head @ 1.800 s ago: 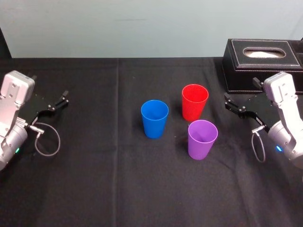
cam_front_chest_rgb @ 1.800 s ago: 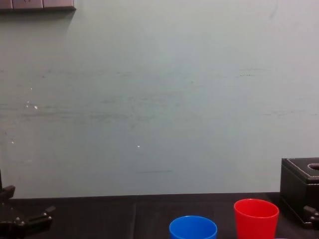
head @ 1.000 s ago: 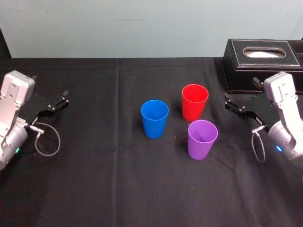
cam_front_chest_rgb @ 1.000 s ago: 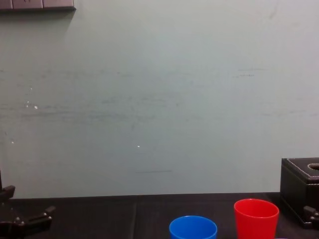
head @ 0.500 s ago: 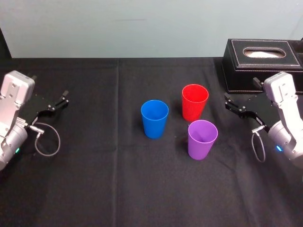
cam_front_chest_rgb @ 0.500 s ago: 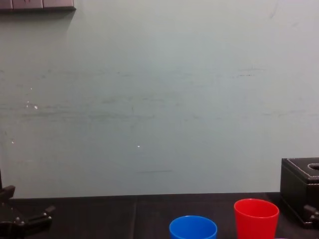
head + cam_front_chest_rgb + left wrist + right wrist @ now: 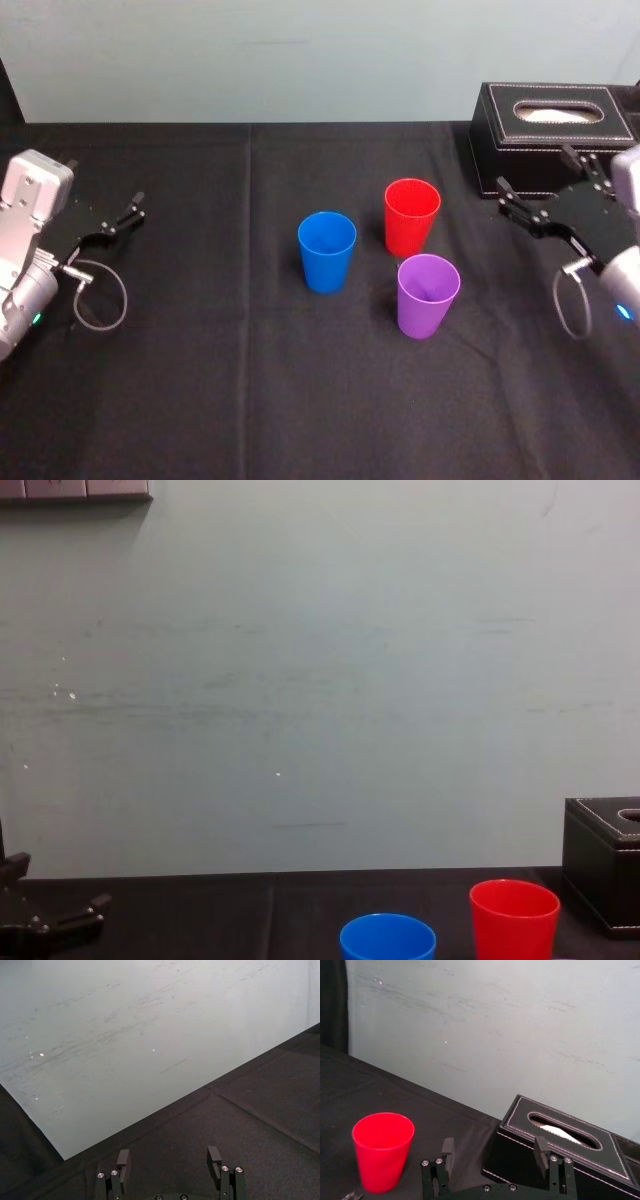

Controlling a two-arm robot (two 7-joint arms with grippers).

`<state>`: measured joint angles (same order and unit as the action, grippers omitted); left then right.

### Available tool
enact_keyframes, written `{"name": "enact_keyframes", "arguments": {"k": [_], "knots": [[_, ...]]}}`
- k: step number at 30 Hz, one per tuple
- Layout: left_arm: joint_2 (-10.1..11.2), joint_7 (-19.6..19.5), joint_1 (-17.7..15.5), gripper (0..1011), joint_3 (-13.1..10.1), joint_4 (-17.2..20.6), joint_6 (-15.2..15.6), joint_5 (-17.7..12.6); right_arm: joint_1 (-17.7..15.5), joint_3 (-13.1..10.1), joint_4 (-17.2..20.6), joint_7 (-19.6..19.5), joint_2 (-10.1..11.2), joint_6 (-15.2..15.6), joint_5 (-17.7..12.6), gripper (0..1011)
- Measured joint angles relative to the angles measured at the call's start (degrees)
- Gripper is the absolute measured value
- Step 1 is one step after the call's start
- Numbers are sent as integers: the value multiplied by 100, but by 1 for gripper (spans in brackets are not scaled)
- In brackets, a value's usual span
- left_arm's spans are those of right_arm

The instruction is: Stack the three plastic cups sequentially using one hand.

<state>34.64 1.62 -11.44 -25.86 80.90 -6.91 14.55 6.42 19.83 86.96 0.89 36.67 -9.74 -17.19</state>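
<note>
**Three cups standing apart, both grippers wide of the action**

Here's the red cup point(image 7: 411, 215), upright and mouth up on the black worktop point(image 7: 200, 380), and everything gets placed off it. The blue cup point(image 7: 327, 250) stands to the red cup's left and a touch nearer the robot, with a clear strip of cloth between the two. The purple cup point(image 7: 428, 293) sits just beside the red cup on the robot's side, a shade to its right; whether the two touch, I can't tell. All three are upright and each stands on its own, so no stacking is done yet.

Out to the red cup's right, well apart from it, hangs the right gripper point(image 7: 493, 1140). Its jaws are spread wide, and its wrist camera catches the red cup ahead and off to one side. Beyond the red cup and to its right sits a black stitched tissue box point(image 7: 553, 135), with white tissue showing in its slot.

Far off on the red cup's left, beyond the blue cup, the left gripper point(image 7: 168, 1151) is parked low over the cloth, its jaws likewise spread.
</note>
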Motion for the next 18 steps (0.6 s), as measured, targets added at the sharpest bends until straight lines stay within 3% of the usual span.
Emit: {"name": "enact_keyframes", "arguments": {"k": [8, 10, 18], "knots": [[0, 0, 0, 1005, 0, 0, 0, 0, -610, -342, 479, 544, 432, -110, -417, 1002], [0, 0, 0, 1005, 0, 0, 0, 0, -874, -442, 623, 896, 647, -138, -638, 1002], [0, 0, 0, 1005, 0, 0, 0, 0, -1505, -621, 821, 1588, 978, -276, -1088, 1002]]}}
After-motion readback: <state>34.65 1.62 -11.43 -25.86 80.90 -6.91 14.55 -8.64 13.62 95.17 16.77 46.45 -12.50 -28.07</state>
